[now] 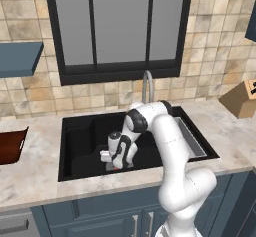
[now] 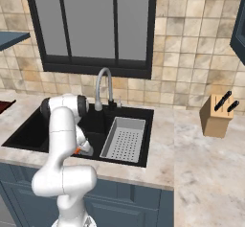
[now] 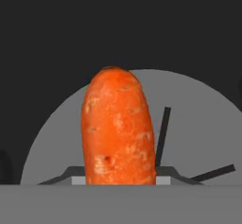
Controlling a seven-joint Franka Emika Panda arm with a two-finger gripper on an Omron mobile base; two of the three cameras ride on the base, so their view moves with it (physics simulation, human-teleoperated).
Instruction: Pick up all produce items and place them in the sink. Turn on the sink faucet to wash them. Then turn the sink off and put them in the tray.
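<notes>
Deep in the sink [image 1: 75, 141], the claw [image 1: 116, 167] reaches down over the grey drain disc [image 3: 198, 124], around 1 carrot [image 3: 118, 128]; whether it grips, I cannot tell.

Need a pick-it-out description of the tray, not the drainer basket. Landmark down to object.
Start at the black sink under the window and follow the marble counter to the far left edge of the left base view. The tray lies there, cut off by the frame: shallow, dark reddish-brown, with a darker raised rim. The drainer basket is light grey, perforated, and sits inside the sink's right side.
</notes>
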